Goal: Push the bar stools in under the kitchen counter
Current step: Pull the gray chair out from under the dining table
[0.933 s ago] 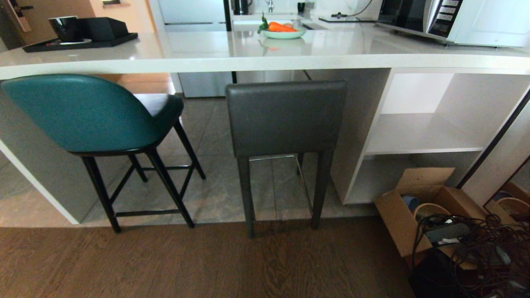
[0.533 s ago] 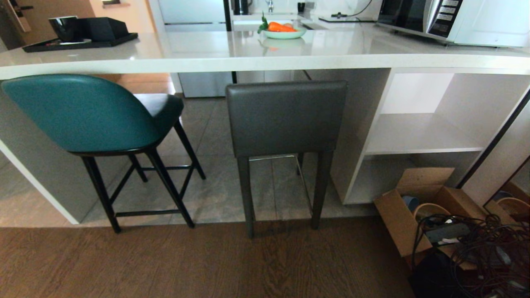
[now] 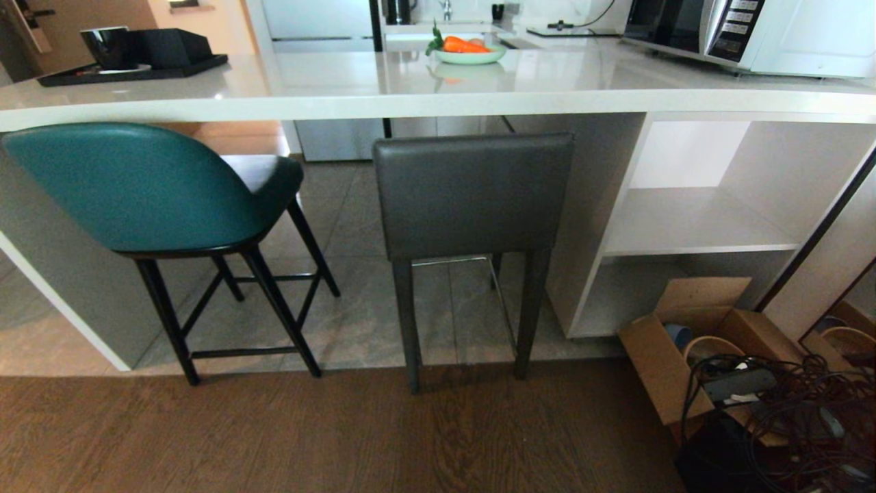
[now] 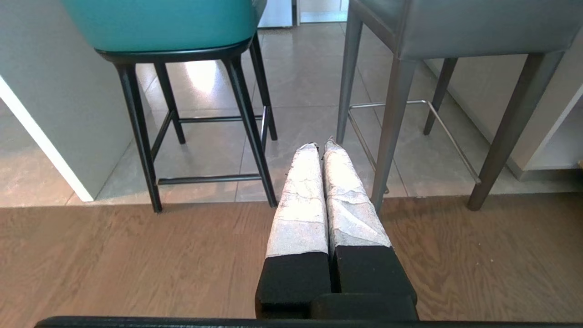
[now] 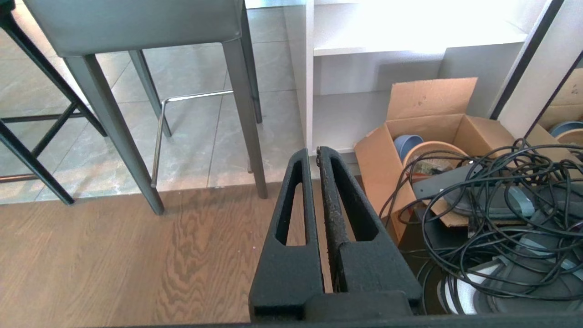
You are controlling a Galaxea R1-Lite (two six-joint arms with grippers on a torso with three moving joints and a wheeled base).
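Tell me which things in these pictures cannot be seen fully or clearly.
- Grey stool seat: head view, hidden behind its own back.
- Teal stool back: left wrist view, cut off by the top edge.
- Cardboard box contents: head view, covered partly by tangled cables.
- Microwave: head view, cut off by the top edge.
- Both tools: outside the head view.

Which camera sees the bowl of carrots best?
The head view: the pale bowl of orange carrots sits in plain sight on the glossy white stone kitchen counter. Both wrist views look low at stool legs and floor, so neither shows the bowl.
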